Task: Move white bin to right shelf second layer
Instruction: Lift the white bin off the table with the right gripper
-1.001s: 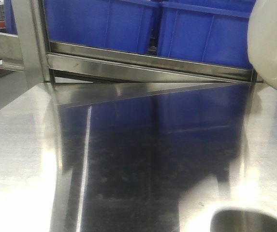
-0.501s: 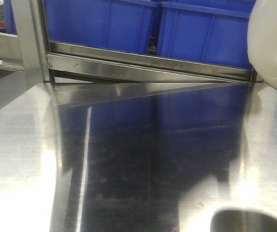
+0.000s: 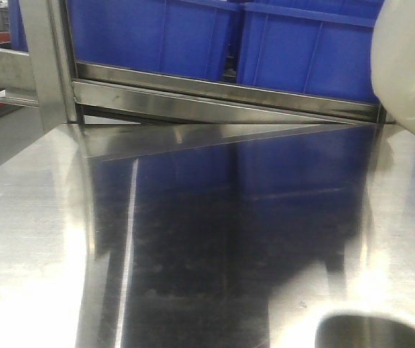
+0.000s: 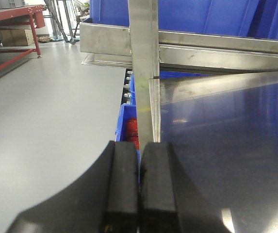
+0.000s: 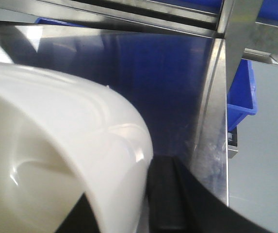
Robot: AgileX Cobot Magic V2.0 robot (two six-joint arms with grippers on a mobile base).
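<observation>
We see the white bin [image 3: 410, 65] raised off the bench [image 3: 229, 239], hanging from the right tool [image 5: 151, 194], which looks closed over 1 wall at the rim. The outer black finger [image 5: 165, 194] shows, pressed against the outside of the wall, and the inner 1 shows in part within the tub. The left tool [image 4: 139, 189] has its 2 pads pressed together with nothing between them, and a steel upright [image 4: 143, 58] stands straight ahead of it. Ahead of the right tool runs a steel rack rail [image 3: 221, 101] carrying blue crates [image 3: 156, 36], and a second upright [image 5: 236, 29] rises ahead and to its right, where the bench ends. We cannot pick out the right shelf second layer in these views, so we judge the carry to be underway and the placing not yet begun. The main risk is the grip: a glossy, tapering wall pinched at 1 spot could swing or slide out if the arm turns sharply. The tub also bulges well beyond the tool toward the rack, so its base could clip the rail, the crates or the right upright on the way across. Finally, the bin fills the lower left of the right wrist view, which leaves clear sight of what lies ahead.
</observation>
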